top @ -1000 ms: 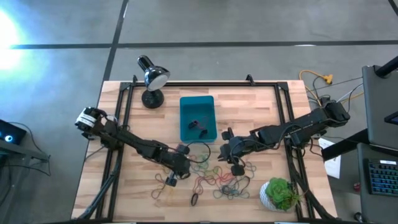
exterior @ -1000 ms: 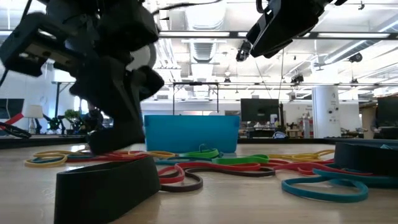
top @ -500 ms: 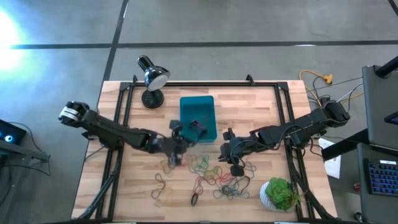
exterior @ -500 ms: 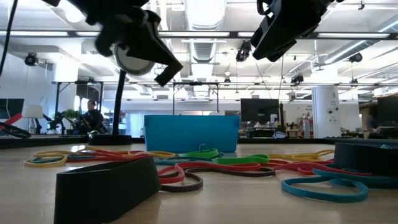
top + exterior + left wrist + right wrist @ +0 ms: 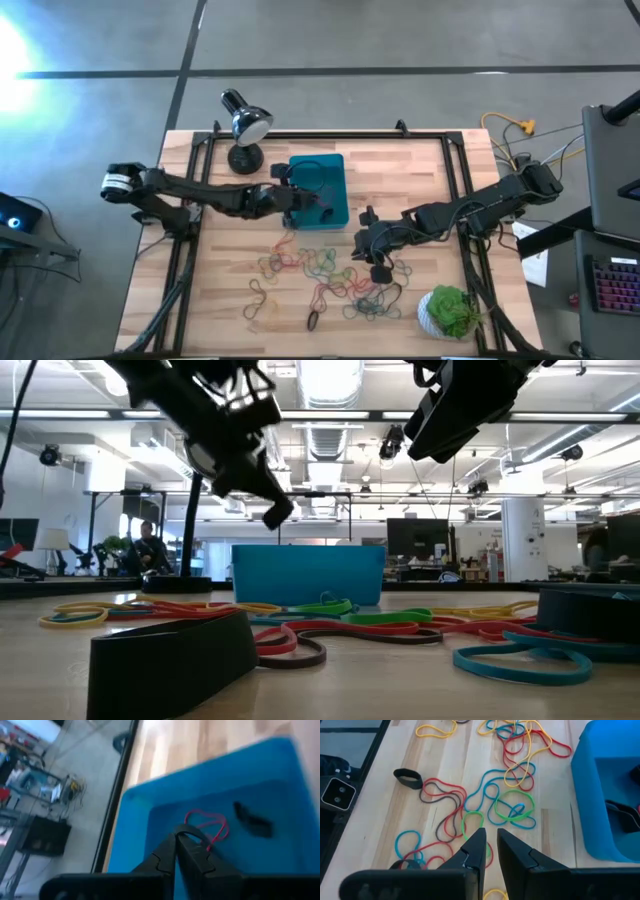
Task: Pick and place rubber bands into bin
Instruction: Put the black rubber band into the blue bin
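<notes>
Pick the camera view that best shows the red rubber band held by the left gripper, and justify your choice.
The left wrist view: the red rubber band hangs from the shut left gripper over the bin. The high view shows only a thin loop; the low and right wrist views don't show it.

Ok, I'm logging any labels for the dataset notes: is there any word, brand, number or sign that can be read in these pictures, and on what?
None can be read.
The bin, the desk lamp and the plant pot show no lettering.
Screens in the room behind the table are too small and blurred to read.
</notes>
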